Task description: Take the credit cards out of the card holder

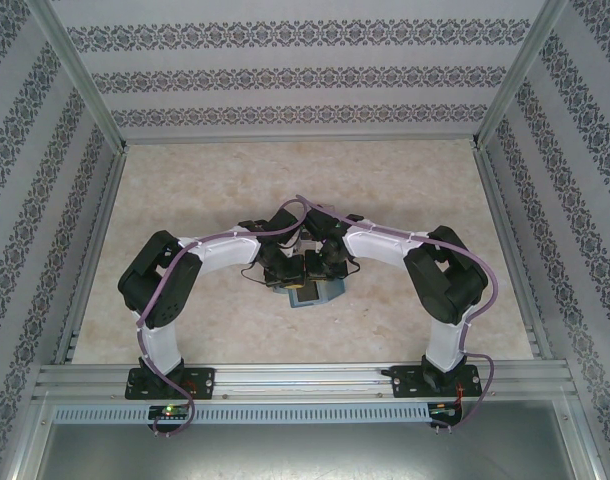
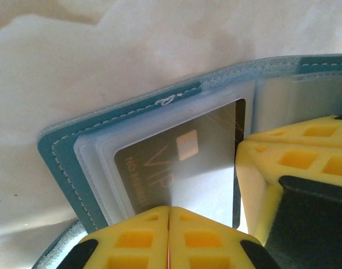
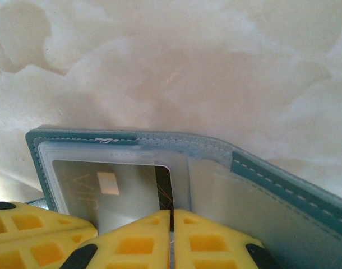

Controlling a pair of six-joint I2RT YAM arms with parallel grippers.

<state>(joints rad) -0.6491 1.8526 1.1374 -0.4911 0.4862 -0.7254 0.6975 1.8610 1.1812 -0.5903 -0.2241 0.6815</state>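
The teal card holder (image 1: 307,297) lies open on the table between both arms, its stitched cover (image 2: 59,162) (image 3: 272,179) framing clear inner pockets. A dark credit card (image 2: 176,168) (image 3: 120,190) marked VIP sits in the left pocket, with a dark strip of it bare at the pocket's mouth. My left gripper (image 2: 169,208) (image 1: 288,272) is shut, its tips down on the card's near edge. My right gripper (image 3: 172,212) (image 1: 325,268) is shut too, its tips at the card's bare edge by the fold. Whether either pinches anything cannot be told. The other pocket (image 3: 260,218) looks pale.
The pale marbled table (image 1: 215,190) stretches beyond the holder. Patterned walls (image 1: 285,75) and metal rails (image 1: 305,378) enclose it. The right gripper's yellow fingers (image 2: 294,162) crowd the left wrist view, and the left one's fingers (image 3: 31,230) crowd the right wrist view.
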